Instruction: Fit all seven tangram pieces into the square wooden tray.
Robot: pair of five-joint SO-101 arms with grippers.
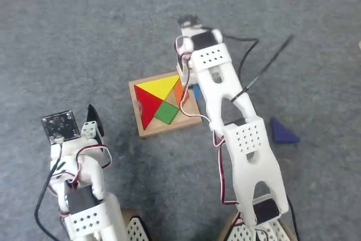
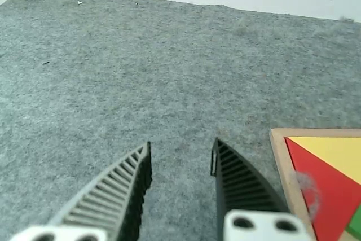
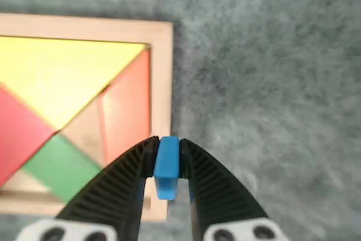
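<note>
With four coloured pieces (image 1: 158, 87) seated in the tray (image 1: 170, 127), the right hand (image 3: 167, 143) pinches a light-blue piece (image 3: 167, 165) above the tray's edge, a dark-blue triangle (image 1: 282, 132) lies well apart on the surface, and the left hand (image 2: 181, 149) hangs spread.

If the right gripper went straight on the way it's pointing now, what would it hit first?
Probably the wooden rim of the tray, beside the orange piece: the blue piece clamped in the right gripper sits just over it. Depth is unclear, though.
</note>
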